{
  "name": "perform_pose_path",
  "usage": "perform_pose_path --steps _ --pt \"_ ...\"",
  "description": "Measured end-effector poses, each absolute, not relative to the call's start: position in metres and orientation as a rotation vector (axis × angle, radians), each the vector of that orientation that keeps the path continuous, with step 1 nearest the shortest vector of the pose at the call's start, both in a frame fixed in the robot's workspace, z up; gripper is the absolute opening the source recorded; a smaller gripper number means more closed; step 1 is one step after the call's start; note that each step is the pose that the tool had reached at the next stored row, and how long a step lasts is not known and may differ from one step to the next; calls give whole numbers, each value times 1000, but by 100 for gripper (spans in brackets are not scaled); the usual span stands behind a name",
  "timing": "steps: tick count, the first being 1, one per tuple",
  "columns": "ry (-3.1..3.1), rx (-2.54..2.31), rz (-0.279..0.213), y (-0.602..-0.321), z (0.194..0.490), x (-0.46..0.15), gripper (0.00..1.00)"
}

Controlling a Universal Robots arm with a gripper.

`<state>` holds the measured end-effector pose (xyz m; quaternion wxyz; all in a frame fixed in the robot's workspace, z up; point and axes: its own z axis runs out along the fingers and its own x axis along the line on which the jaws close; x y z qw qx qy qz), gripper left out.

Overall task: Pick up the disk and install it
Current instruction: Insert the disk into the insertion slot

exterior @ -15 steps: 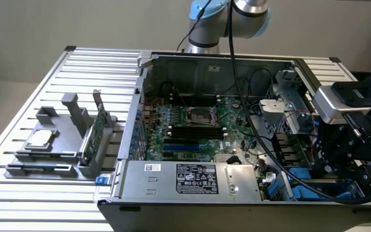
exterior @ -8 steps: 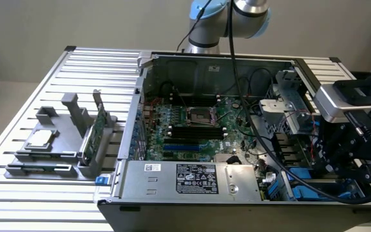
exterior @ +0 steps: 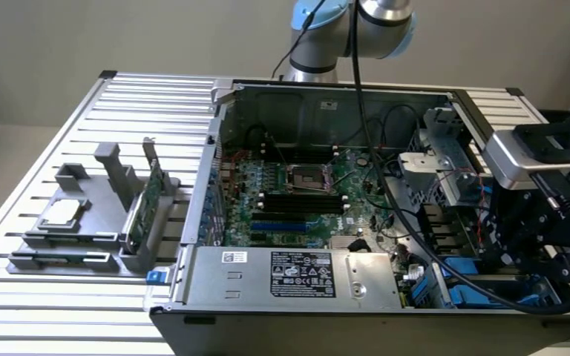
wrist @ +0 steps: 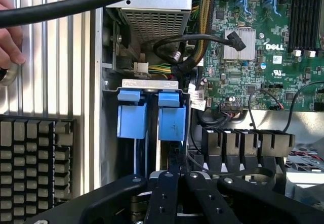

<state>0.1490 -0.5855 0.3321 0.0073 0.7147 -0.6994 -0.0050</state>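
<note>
Far toward the exterior view's left, well apart from the end effector (wrist: 174, 177): a grey fixture (exterior: 62, 261) on the slatted desk (exterior: 27, 311), carrying a small square processor chip (exterior: 59, 213) laid flat and a thin green circuit card (exterior: 145, 204) stood on edge. Neither one the task's thing.

Next along, nearer the end effector: the open computer case (exterior: 325, 111), with the motherboard (exterior: 265, 178) on its floor and the boxed power supply (exterior: 295, 274) along the near wall.

Further right: the arm (exterior: 364, 22) arched over the case and down to the drive-bay corner, end effector hanging above that corner.

Through the wrist view, just ahead of the end effector: the disk (wrist: 171, 120), judged to be the blue-framed unit standing on edge in the bay. Just beside it, a second blue carrier (wrist: 132, 118); across the far ends of both, a silver bracket (wrist: 149, 84). Long axis judged to run straight away from the end effector toward the power supply, in line with its reach rather than across it. Fully seated or only part-way in: cannot tell. Metal body and label hidden, so judged from the blue edge.

Grasp state: cannot tell, the contact point being hidden under the end effector's own black body. One arm on the rig, so no choice of nearer side.

Out beyond the case wall, to one side of the end effector: a person's hand (wrist: 7, 32) on the desk slats and a black gridded block (wrist: 30, 158), both apart from the disk.
</note>
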Motion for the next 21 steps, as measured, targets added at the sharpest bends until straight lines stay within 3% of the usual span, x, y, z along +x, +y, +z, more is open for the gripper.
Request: perform_pose_path --steps 21 --pt "-2187 2235 -15 -587 330 149 11"
